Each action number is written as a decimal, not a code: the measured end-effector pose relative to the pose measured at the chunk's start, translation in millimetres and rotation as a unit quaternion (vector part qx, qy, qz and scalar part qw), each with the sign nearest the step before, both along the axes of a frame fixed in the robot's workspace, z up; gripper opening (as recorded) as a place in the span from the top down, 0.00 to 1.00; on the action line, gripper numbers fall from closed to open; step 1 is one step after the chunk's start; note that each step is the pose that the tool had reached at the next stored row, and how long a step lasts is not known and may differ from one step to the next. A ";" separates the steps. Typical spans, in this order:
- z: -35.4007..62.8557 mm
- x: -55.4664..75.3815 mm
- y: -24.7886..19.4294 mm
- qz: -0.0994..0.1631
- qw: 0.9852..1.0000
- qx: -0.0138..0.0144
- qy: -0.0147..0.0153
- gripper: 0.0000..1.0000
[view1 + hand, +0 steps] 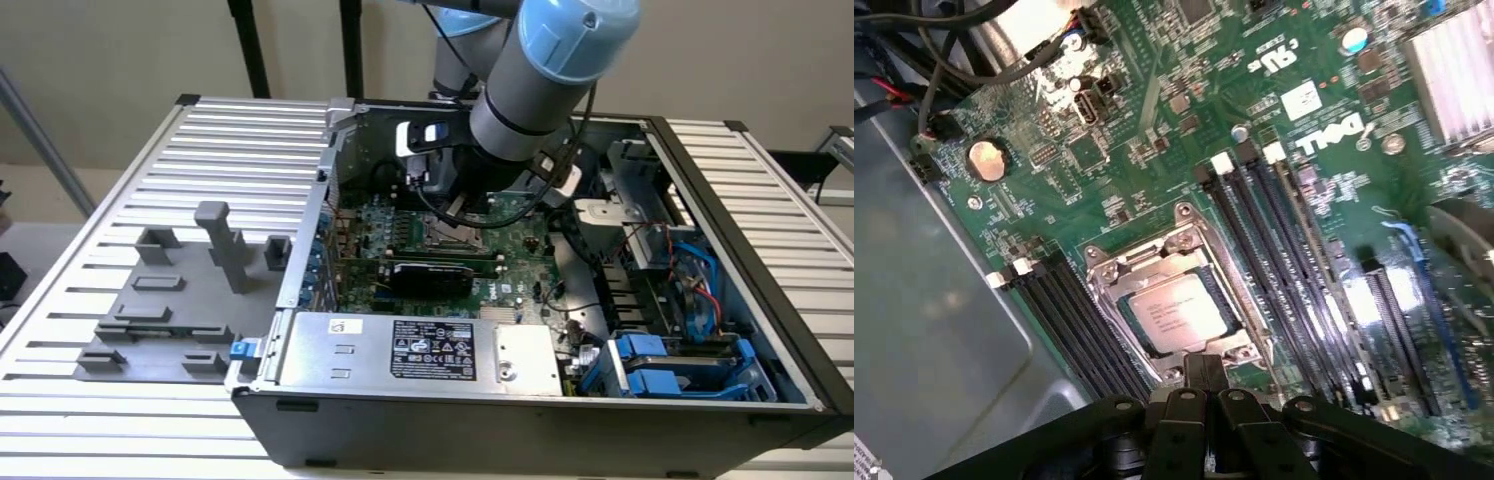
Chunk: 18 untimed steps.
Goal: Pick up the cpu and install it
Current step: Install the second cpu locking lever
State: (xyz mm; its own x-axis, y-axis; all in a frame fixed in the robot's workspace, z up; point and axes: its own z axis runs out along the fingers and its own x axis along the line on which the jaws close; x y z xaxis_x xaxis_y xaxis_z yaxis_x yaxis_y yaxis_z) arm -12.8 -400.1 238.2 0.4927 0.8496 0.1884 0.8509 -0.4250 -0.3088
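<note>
One chip matters here: the cpu (1176, 312) lies flat in its socket (1176, 300) on the green motherboard (1154, 160), pale silvery top up, inside the metal frame that rings it on all sides. My claw (1204, 395) hangs just above the near edge of that frame, one dark finger tip over the frame's rim and apart from the chip's face. I hold nothing that I can see, and my fingers are drawn together at the bottom of the wrist view.

Room is tight. Black memory slots (1274, 250) run close along one side of the socket and a second bank (1069, 310) runs along the other, so the frame is hemmed in by two long ridges. Beyond one bank stands the grey wall of the case (944, 330); loose cables (944, 60) crowd the corner near a round coin battery (985, 159). A finned heat sink (1454, 70) sits toward another corner.

In the exterior view my arm (541, 90) reaches down into the open computer case (747, 230), which rests on a slatted table (120, 180). A black expansion card (427, 275) crosses the board nearer the camera, and the power supply (420, 350) blocks that end. A grey fixture (174, 300) sits on the table toward the exterior view's left.

White lettering on the board reads "DELL" (1334, 135). The power supply carries a black label (434, 350) too small to read.
</note>
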 end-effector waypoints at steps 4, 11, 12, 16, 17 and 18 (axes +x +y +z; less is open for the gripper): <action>3.0 -2.6 -10.4 0.000 1.000 0.000 0.000 0.89; 3.1 -19.6 -22.6 0.000 1.000 0.000 0.000 0.89; 3.1 -23.0 -22.6 0.000 1.000 0.000 0.000 0.89; 2.5 -34.4 -22.1 0.000 1.000 0.000 0.000 0.89; 2.2 -35.1 -21.2 0.000 1.000 -0.001 0.000 0.89; 1.7 -35.2 -20.0 0.000 1.000 0.000 0.000 0.89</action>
